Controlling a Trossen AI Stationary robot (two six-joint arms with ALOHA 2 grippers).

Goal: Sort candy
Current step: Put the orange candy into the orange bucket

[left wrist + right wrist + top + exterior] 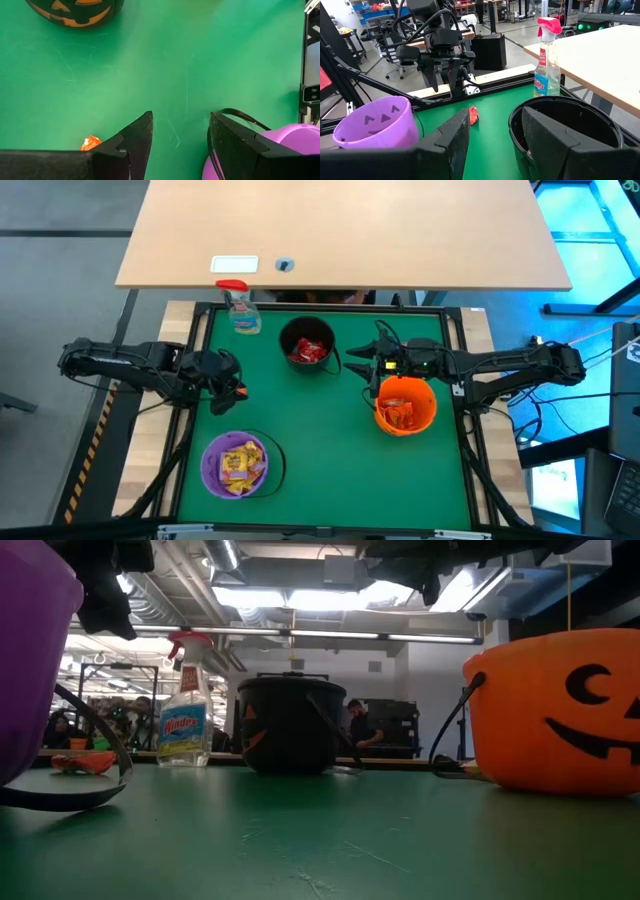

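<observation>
Left tool [180,131] open over smooth felt [150,75].

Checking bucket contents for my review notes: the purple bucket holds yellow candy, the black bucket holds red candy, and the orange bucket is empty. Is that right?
Not quite. The orange bucket is not empty: the high view shows orange-red candy inside it. The rest stands: the purple bucket holds yellow candy, and the black bucket holds red candy.

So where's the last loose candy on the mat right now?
In the high view the loose candy lies on the green mat's left side, just beside the open left gripper, above the purple bucket and left of the black bucket.
</observation>
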